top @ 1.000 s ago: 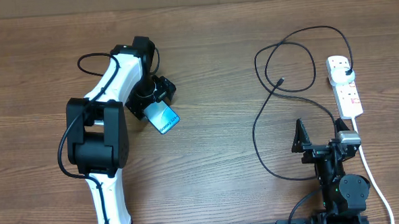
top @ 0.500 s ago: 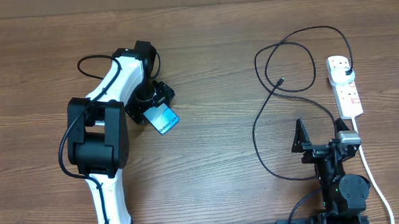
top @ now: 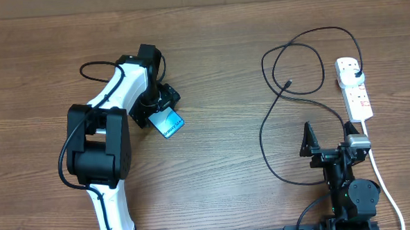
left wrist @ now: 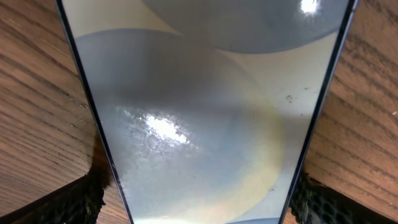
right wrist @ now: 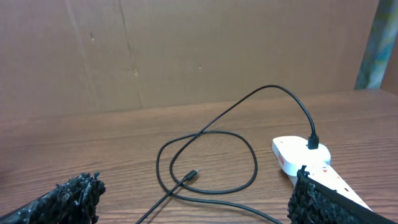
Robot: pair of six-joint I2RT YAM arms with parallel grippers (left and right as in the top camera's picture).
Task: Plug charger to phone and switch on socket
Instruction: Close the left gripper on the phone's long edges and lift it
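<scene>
The phone lies on the wooden table at the left, its light blue screen up. My left gripper is over its far end, and in the left wrist view the black fingers are open beside both long edges of the phone. The charger's black cable loops on the right, its connector tip lies loose, and its plug sits in the white socket. My right gripper is open and empty near the front edge. Its wrist view shows the tip and the socket ahead.
The socket's thick white cord runs down the right side past my right arm. A brown cardboard wall stands behind the table. Bare wood lies between the phone and the cable loops.
My left arm has shifted slightly and its gripper has settled a little over the phone. The phone, the cable and the right arm have not moved.
</scene>
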